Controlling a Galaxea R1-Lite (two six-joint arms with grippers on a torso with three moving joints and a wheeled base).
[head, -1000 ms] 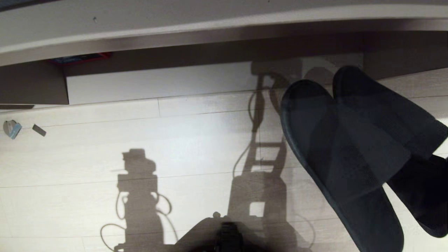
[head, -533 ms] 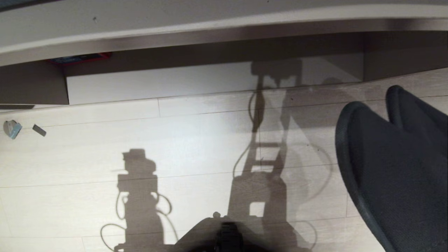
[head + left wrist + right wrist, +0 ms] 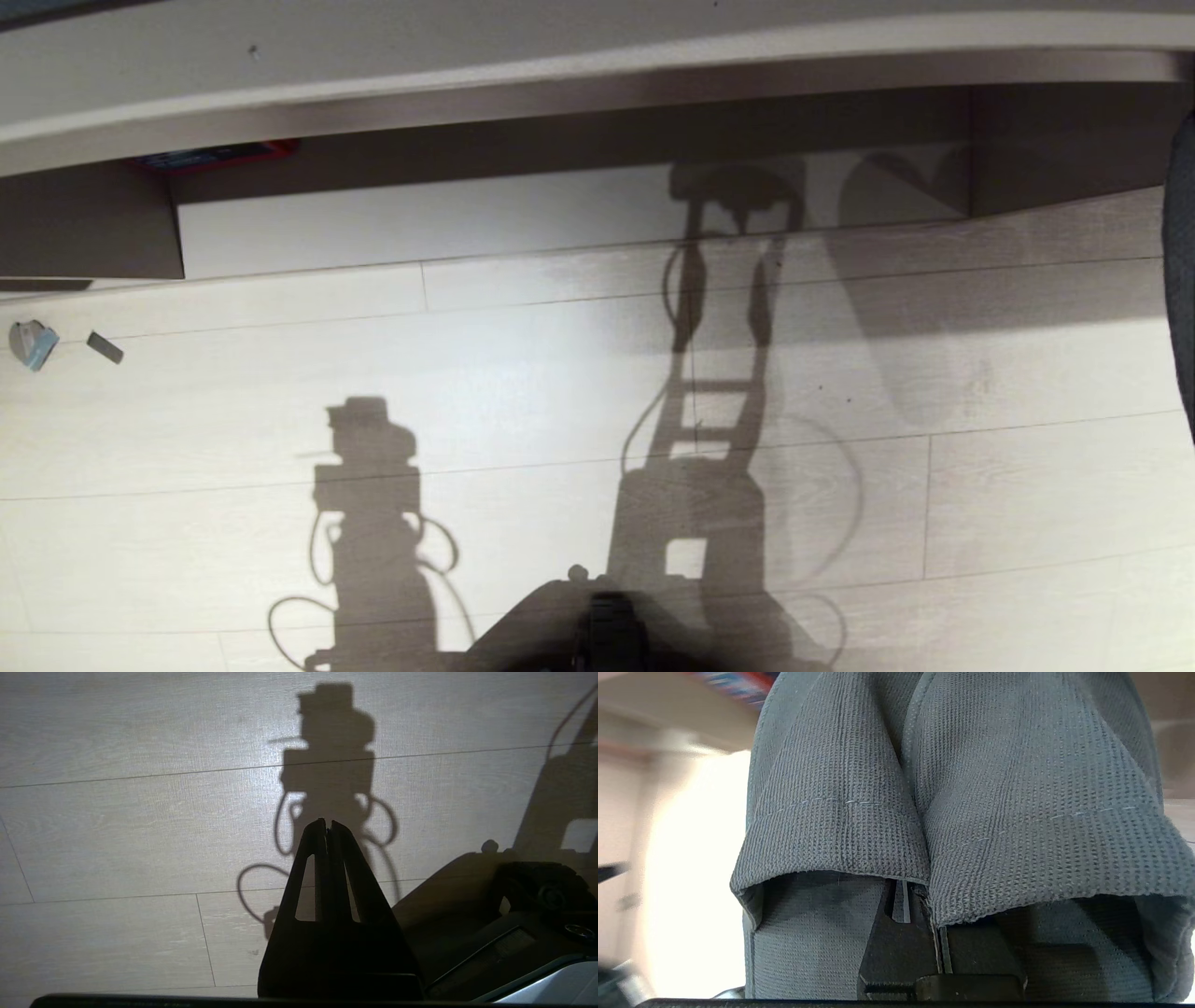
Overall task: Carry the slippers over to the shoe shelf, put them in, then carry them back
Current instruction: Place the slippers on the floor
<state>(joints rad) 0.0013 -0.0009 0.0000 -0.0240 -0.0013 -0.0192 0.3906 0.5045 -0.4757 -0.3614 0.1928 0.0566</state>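
Hanging from the right gripper (image 3: 911,896), the slippers (image 3: 952,793) look light and limp: soft knitted fabric over thin soles, likely to sag, fold and swing when carried, yet with enough texture that a firm pinch should not slip. The sensible hold, judging from the right wrist view, is the one in use, with the jaws pressed together on the two inner edges where the pair meets, so both shoes travel as one bundle; a hold on one upper alone would probably let the other drop. They are dark grey, closed at the toe and open at the back, with a pale line of stitching running across each upper and a rolled hem at the opening. In the head view only a dark sliver of them shows at the far right edge of the frame, well apart from the shoe shelf (image 3: 420,219), whose pale bottom board runs across the upper middle beneath a long counter edge. The left gripper (image 3: 327,828) hangs idle over the wooden floor (image 3: 523,373), its fingers pressed together on nothing. A small blue-grey scrap (image 3: 32,343) lies at the left edge.
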